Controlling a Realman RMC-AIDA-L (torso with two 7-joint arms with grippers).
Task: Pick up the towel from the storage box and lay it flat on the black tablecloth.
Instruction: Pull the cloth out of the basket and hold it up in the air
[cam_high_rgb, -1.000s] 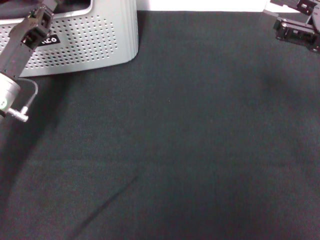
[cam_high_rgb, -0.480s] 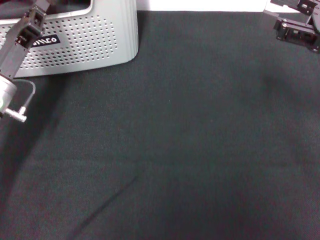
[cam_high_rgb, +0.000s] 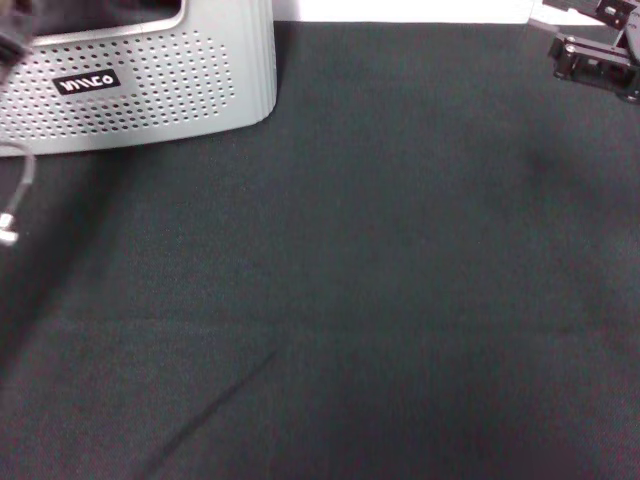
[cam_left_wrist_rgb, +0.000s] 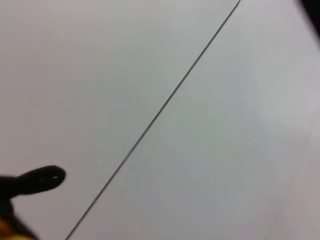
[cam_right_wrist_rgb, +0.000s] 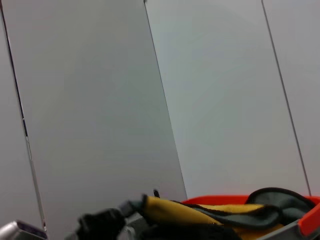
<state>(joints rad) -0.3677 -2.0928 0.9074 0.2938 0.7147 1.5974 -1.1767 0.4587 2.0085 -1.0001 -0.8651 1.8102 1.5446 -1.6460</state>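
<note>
The storage box (cam_high_rgb: 170, 90), light grey with perforated walls and a black label, stands at the far left on the black tablecloth (cam_high_rgb: 360, 280). The towel does not show in the head view; the box's inside is hidden there. Only a dark edge of my left gripper (cam_high_rgb: 8, 35) shows at the far left corner, by the box's rim. The left wrist view shows a pale wall, a black rounded tip (cam_left_wrist_rgb: 42, 179) and a sliver of orange (cam_left_wrist_rgb: 6, 229) at the frame's corner; I cannot tell what it is. My right gripper (cam_high_rgb: 592, 58) is parked at the far right.
A thin cable loop (cam_high_rgb: 20, 185) of the left arm hangs at the left edge in front of the box. The right wrist view shows wall panels and a red-orange bin (cam_right_wrist_rgb: 307, 222) holding yellow and grey cloths (cam_right_wrist_rgb: 200, 210). A white strip (cam_high_rgb: 400, 10) borders the tablecloth's far edge.
My left arm has swung left and almost out of the head view, uncovering the box's label. The right arm, box and tablecloth have not moved.
</note>
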